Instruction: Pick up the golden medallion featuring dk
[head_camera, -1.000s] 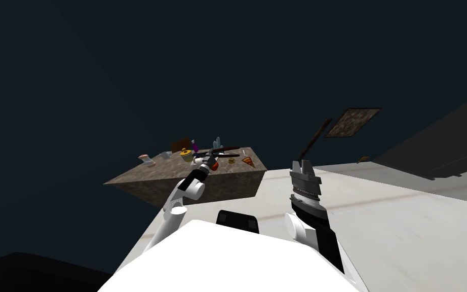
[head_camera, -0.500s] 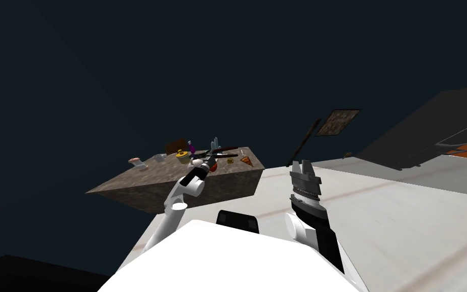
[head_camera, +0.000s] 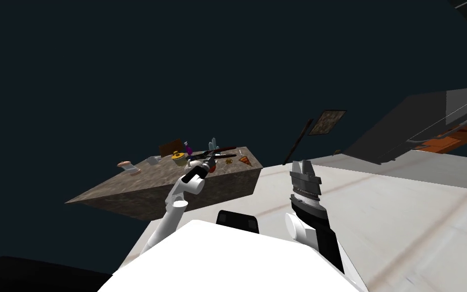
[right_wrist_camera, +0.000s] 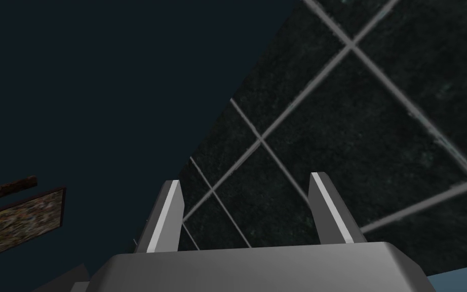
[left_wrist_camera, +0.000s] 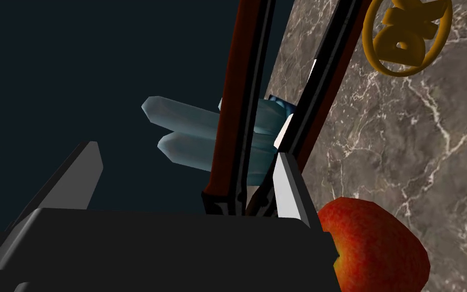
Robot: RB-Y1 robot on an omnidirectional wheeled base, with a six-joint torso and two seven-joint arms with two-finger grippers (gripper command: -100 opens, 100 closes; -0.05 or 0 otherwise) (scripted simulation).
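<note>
The golden medallion [left_wrist_camera: 407, 38] is a ring with raised letters DK, lying flat on the brown marble table top [left_wrist_camera: 430, 152]. In the head view it is a small gold spot [head_camera: 229, 161] near the table's right end. My left gripper [left_wrist_camera: 187, 182] hovers over the table short of the medallion, open, with nothing gripped. The end of a long dark red and black stick [left_wrist_camera: 240, 101] lies between and beyond its fingers. A red apple [left_wrist_camera: 374, 246] sits just beside one finger. My right gripper [head_camera: 306, 167] is held up in front of my chest, away from the table, and its fingers [right_wrist_camera: 166, 218] stand open.
Pale blue crystals [left_wrist_camera: 202, 134] stand behind the sticks. A second dark stick [left_wrist_camera: 323, 81] runs between the crystals and the medallion. On the table [head_camera: 141, 185] are also an orange wedge [head_camera: 246, 160], a yellow pot [head_camera: 179, 157], a purple item [head_camera: 188, 148] and a brown box [head_camera: 170, 147].
The whole head view has swung, so I have turned: the table slides left in the picture. My left gripper stays over the table near the apple; the right arm holds its pose.
</note>
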